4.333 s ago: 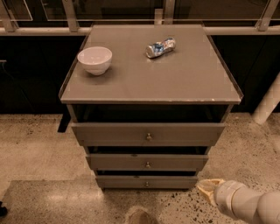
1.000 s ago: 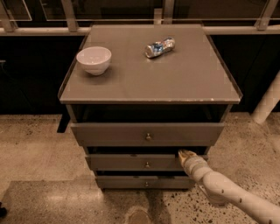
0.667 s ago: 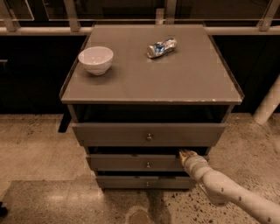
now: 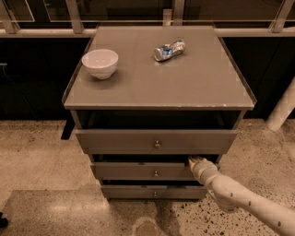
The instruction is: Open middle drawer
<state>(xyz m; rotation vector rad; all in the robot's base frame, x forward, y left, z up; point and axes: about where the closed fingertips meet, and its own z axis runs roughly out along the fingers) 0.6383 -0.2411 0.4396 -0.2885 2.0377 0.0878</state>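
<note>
Camera view: found the gripper at the right end of the middle drawer, pushed into the dark gap above its front, just under the top drawer. Could not tell how wide it stood. Placed the middle drawer second of three, low at the near face, its knob untouched to the left. Judged best to hook behind the top edge and pull straight nearward, level and slow, without scraping the drawer above or twisting the front askew from the off-centre hold.

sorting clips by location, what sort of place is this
Probably an office or lab hallway: a grey drawer cabinet on speckled floor, with a glass partition behind. The pincer is at the middle drawer's top edge.
</note>
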